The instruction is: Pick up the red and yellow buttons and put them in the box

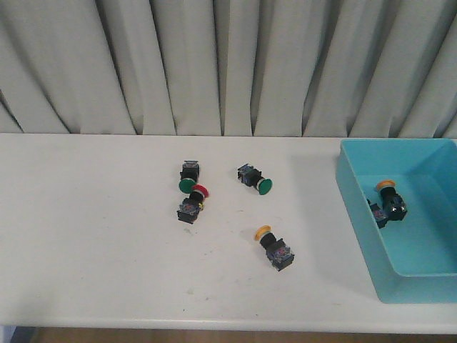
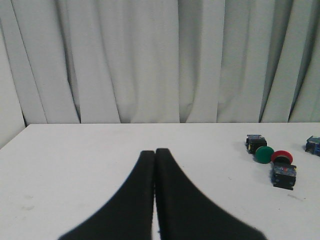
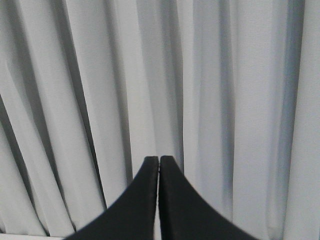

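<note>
A red button (image 1: 191,204) lies near the table's middle, its red cap next to a green one; it also shows in the left wrist view (image 2: 283,169). A yellow button (image 1: 275,246) lies to its right, nearer the front. The turquoise box (image 1: 357,204) stands at the right with one yellow button (image 1: 390,199) inside. My left gripper (image 2: 155,151) is shut and empty, well above the table, left of the buttons. My right gripper (image 3: 159,158) is shut and empty, facing the curtain. Neither gripper shows in the front view.
Two green-capped buttons lie on the table, one (image 1: 188,176) touching the red button and one (image 1: 255,179) to its right. A grey curtain (image 1: 228,64) hangs behind the table. The table's front edge (image 1: 214,325) runs along the bottom.
</note>
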### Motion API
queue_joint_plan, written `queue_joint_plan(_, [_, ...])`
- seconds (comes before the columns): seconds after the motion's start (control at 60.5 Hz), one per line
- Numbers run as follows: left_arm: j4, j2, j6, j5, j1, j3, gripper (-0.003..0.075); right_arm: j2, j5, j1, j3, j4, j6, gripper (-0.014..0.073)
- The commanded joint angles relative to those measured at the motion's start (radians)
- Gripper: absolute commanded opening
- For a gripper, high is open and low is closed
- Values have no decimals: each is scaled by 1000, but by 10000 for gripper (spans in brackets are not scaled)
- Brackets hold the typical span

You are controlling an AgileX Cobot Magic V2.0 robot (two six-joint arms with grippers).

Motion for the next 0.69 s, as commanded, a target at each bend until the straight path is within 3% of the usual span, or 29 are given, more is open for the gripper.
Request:
queue_joint_plan(0.0, [-12,-15,0,-70,3,51,-6,-5,-64,1,-26,7,-8,-8])
queue_joint_plan(0.678, [-12,-15,0,-70,3,51,-6,-5,-76,1,-26,-11,-10,-8])
